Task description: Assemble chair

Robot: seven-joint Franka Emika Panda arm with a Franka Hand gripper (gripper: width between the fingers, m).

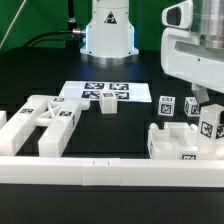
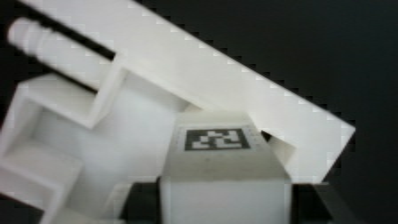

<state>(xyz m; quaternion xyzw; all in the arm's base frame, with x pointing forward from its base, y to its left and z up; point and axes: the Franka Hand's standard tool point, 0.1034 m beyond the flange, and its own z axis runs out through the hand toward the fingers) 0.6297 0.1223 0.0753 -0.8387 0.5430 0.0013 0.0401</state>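
The gripper (image 1: 206, 104) hangs over the desk (image 1: 130, 122) near its edge on the exterior view's right. Its jaws are narrow and appear clamped on a white tagged leg bar (image 1: 212, 126). In the wrist view, the gripper (image 2: 222, 202) has dark fingers pressed against both sides of that leg bar (image 2: 217, 140), with no gap showing. The bar's tag faces the camera.

The bar seems to run down from the jaws, roughly upright, though its lower end is hard to make out. The slotted seat block (image 1: 178, 142) lies just below it, toward the exterior view's left and close to the desk's front edge. In the wrist view the seat block (image 2: 71, 120) fills the picture beyond the bar, with one long straight edge crossing at a slant.

The next move is likely to let go of the held bar, which already stands in this block.

The arm comes down from above, with its wrist nearly vertical and the white housing directly over the jaws.

Two more tagged pieces (image 1: 168, 105) (image 1: 190, 108) stand just behind the seat block. The X-braced frame (image 1: 45, 118) lies well apart, near the front corner on the exterior view's left. The marker board (image 1: 95, 90) lies flat toward the back edge. A long border rail (image 1: 100, 172) runs along the front edge.
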